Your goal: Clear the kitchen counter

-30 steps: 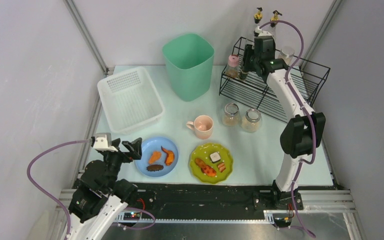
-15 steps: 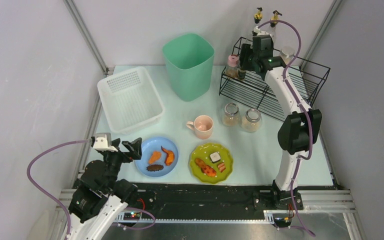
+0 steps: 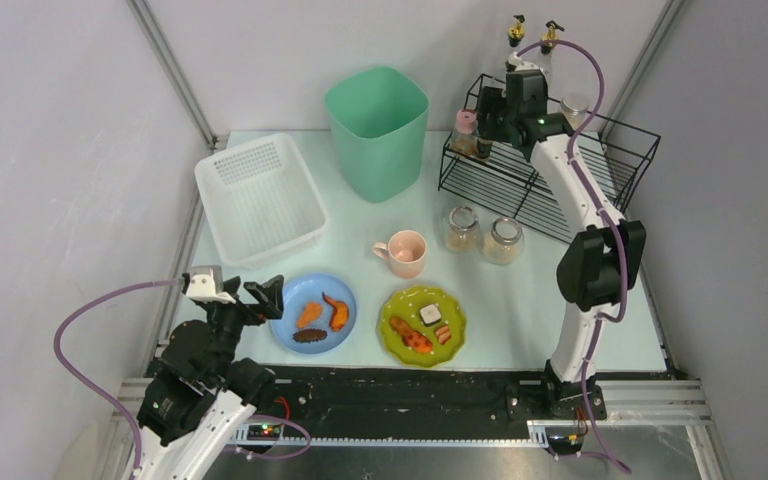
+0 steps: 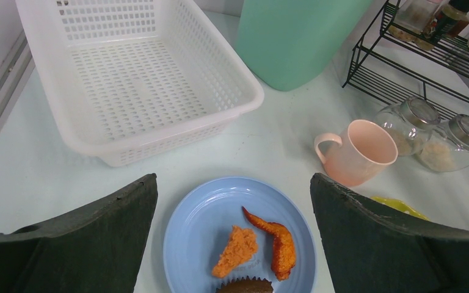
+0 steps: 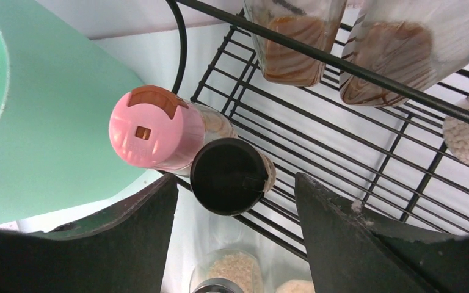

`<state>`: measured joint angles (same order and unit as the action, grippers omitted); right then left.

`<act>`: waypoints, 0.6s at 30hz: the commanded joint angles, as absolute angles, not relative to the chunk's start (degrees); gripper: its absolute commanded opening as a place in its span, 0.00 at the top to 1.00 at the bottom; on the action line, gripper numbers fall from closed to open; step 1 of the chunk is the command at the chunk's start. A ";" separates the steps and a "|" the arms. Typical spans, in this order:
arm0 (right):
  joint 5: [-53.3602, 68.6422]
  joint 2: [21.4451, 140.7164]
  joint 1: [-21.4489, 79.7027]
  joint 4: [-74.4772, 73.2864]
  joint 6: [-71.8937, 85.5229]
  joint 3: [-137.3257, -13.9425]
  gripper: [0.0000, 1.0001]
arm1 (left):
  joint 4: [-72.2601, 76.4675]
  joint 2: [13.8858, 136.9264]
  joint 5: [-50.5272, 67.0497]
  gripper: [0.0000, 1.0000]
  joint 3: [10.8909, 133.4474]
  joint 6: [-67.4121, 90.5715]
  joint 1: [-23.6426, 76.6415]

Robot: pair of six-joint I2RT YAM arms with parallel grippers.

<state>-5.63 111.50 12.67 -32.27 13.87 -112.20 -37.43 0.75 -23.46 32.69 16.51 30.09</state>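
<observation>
Over the black-lidded jar [image 5: 231, 177] on the rack [image 3: 520, 185], right pincer [image 5: 236, 178] open, empty.

Bright, even overhead light; soft shadows only. The kitchen counter [image 3: 500, 290] shows mild glare. Wrist views are sharp, with wide-angle bending at edges

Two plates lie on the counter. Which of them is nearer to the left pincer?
The blue plate, with the orange food pieces: it lies just ahead of the left pincer. The green plate lies further right.
</observation>
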 commanded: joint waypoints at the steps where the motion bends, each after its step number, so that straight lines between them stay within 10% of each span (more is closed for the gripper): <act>1: -6.80 104.12 12.61 -29.65 12.89 -111.11 0.26 | -35.77 1.55 -23.91 0.02 32.43 17.06 29.54; 18: -8.48 80.85 20.06 -25.47 11.71 -82.08 0.21 | -35.78 2.11 -23.54 0.02 32.52 17.05 29.52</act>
<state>-7.16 84.42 17.39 -27.16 11.97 -86.19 -37.43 1.32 -23.42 32.69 16.51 29.98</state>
